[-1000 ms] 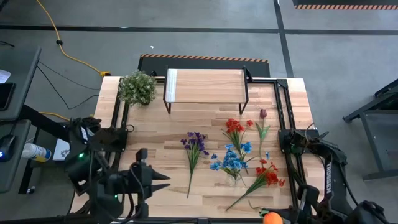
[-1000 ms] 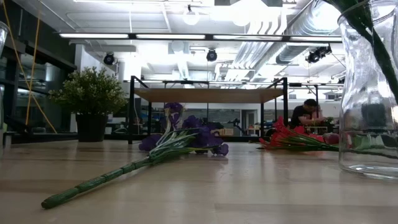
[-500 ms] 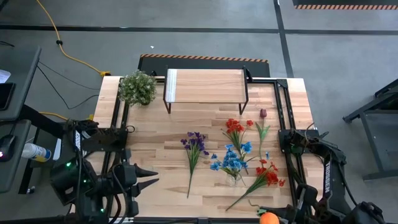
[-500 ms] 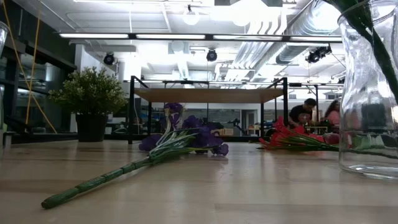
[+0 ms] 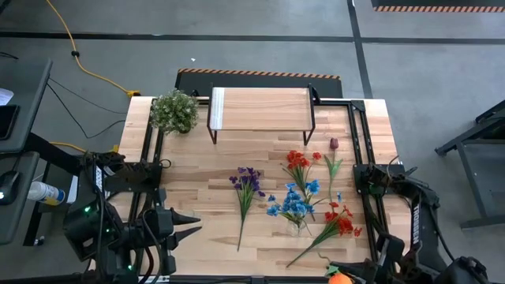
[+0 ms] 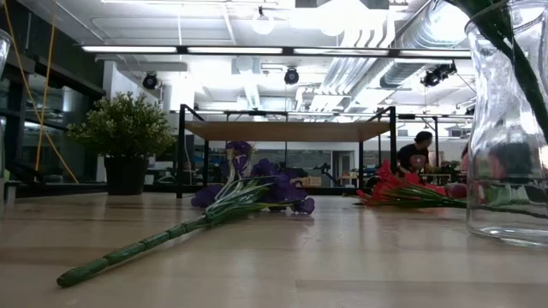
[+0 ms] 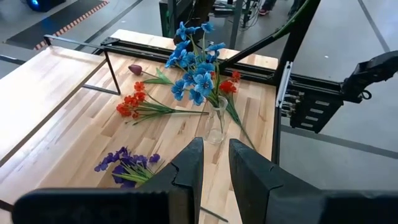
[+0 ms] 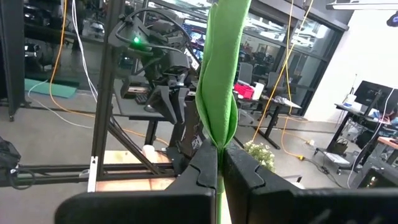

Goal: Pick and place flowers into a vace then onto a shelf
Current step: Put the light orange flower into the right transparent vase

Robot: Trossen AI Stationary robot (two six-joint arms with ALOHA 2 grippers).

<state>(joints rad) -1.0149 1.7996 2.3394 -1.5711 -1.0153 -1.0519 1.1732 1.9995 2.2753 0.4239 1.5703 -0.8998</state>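
A clear glass vase [image 5: 297,227] stands near the table's right front with blue flowers [image 7: 194,70] in it. Purple flowers [image 5: 248,186], red flowers [image 5: 300,164], a dark red tulip [image 5: 333,145] and a red-bloomed stem [image 5: 335,227] lie flat on the table. The wooden shelf [image 5: 260,109] stands at the far edge. My left gripper [image 7: 216,167] hovers over the near left, pointing at the vase, open by a narrow gap with nothing in it. My right gripper [image 8: 219,155], at the near right edge, is shut on the orange tulip [image 5: 339,277]. My right gripper pinches the orange tulip's green leaf and stem [image 8: 218,127] between its two fingers, which lie level and across the stem. The leaf stands up past the fingers. The orange bloom [image 5: 339,277] shows beside the gripper, clear of the table.
A bushy potted plant [image 5: 174,111] stands at the far left beside the shelf. Black frame rails [image 5: 364,150] run along both table sides. A bare strip of table lies between the purple flowers and the left rail. People sit in the room behind.
My left gripper has drawn back toward the table's near left corner and turned a little, then stayed still. Flowers and vase have not moved.
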